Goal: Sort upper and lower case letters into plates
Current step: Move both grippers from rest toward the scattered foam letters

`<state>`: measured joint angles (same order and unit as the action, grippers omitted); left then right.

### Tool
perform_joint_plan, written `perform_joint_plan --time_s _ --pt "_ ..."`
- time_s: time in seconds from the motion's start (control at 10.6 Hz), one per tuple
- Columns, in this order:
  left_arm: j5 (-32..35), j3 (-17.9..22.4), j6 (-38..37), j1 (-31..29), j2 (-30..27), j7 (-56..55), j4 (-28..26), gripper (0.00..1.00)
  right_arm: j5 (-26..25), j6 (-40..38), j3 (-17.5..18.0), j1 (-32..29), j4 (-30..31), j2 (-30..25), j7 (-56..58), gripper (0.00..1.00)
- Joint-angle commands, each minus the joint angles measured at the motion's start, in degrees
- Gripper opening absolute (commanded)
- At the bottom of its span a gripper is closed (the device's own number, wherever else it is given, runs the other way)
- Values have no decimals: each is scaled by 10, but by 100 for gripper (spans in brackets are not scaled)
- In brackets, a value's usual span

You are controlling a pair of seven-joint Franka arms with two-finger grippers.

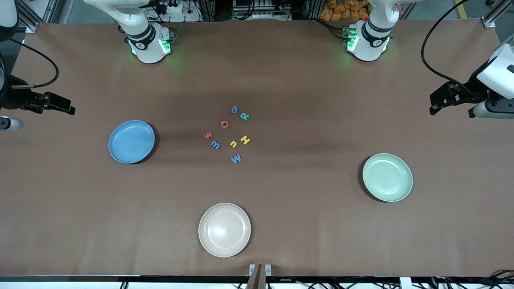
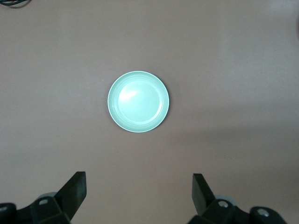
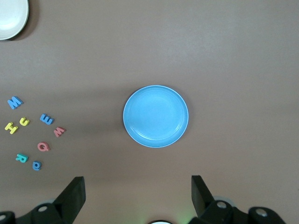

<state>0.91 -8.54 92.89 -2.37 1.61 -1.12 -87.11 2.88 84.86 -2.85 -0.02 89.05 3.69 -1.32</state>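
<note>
Several small toy letters lie clustered mid-table: blue a (image 1: 234,109), teal R (image 1: 244,116), red G (image 1: 224,124), red w (image 1: 208,135), blue m (image 1: 215,145), yellow u (image 1: 233,143), yellow H (image 1: 245,139) and blue W (image 1: 236,159). The blue plate (image 1: 131,141) sits toward the right arm's end, bare inside. The mint plate (image 1: 387,177) sits toward the left arm's end, also bare. My right gripper (image 3: 138,189) hangs open high over the table by the blue plate (image 3: 155,116). My left gripper (image 2: 139,186) hangs open high over the table by the mint plate (image 2: 138,101). Neither holds anything.
A cream plate (image 1: 224,229) lies near the table's front edge, nearer the camera than the letters. In the front view the right gripper (image 1: 66,106) and the left gripper (image 1: 435,102) hang at the table's two ends. The arm bases stand along the back edge.
</note>
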Motion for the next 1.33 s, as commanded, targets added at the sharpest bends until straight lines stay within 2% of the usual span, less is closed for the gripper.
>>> perform_joint_plan --time_s 0.0,0.47,0.76,0.85,0.95,1.04,1.23 --pt "-13 -2 -4 -5 -7 4 2 100 7 -7 6 -7 -7 4 -8 100" --pt "-14 -4 -3 0 1 6 0 100 6 -13 6 -5 6 6 -10 100" --pt "-13 -13 14 44 20 -4 -1 100 12 -6 7 12 10 28 -79 100" --pt "-14 -14 15 46 25 -5 0 100 51 0 7 18 10 44 -98 100" --pt "-15 -23 18 47 27 -5 -1 100 79 14 7 27 10 60 -125 100" --pt "-20 -33 28 51 36 -5 -3 100 81 26 12 52 17 78 -166 100" --pt "-21 -42 51 76 54 -8 -10 100 82 123 23 94 85 97 -255 100"
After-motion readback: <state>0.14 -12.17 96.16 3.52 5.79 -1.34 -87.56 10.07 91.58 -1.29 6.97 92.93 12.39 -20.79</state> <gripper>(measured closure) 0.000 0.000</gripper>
